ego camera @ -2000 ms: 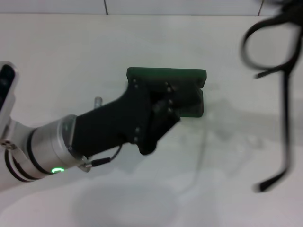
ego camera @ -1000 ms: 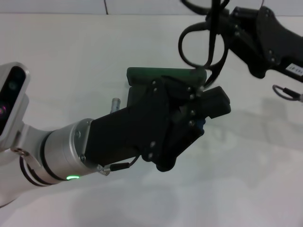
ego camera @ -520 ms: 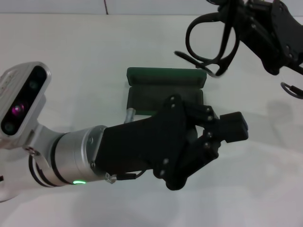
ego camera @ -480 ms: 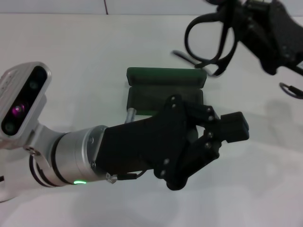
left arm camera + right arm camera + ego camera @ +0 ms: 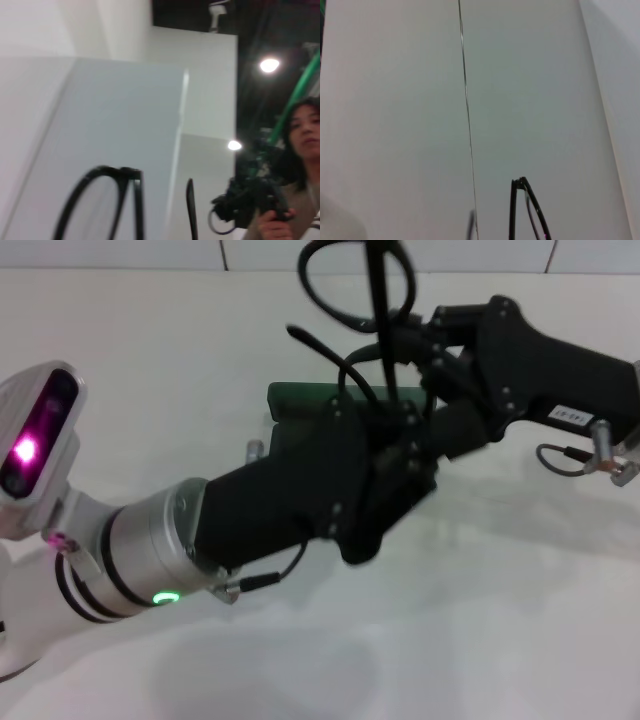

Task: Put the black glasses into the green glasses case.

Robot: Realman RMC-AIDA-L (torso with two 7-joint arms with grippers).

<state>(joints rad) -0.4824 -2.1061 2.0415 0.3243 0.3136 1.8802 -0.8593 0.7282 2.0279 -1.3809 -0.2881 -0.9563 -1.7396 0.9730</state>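
A white table (image 5: 150, 370) meets pale wall panels (image 5: 395, 100); ceiling lights (image 5: 269, 64) glow on a dark ceiling.

Glasses lifted, case mostly hidden
Black glasses (image 5: 352, 300) upright above right gripper (image 5: 405, 390); green glasses case (image 5: 300, 400) behind left gripper (image 5: 390, 475).

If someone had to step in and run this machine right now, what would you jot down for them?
Right gripper: holds the black glasses in the air above the green glasses case.
Left gripper: over the case, hiding most of it; its jaws are closed; whether the lid is up cannot be told.
Done: glasses picked up and brought over.
Left: get the glasses into the case.
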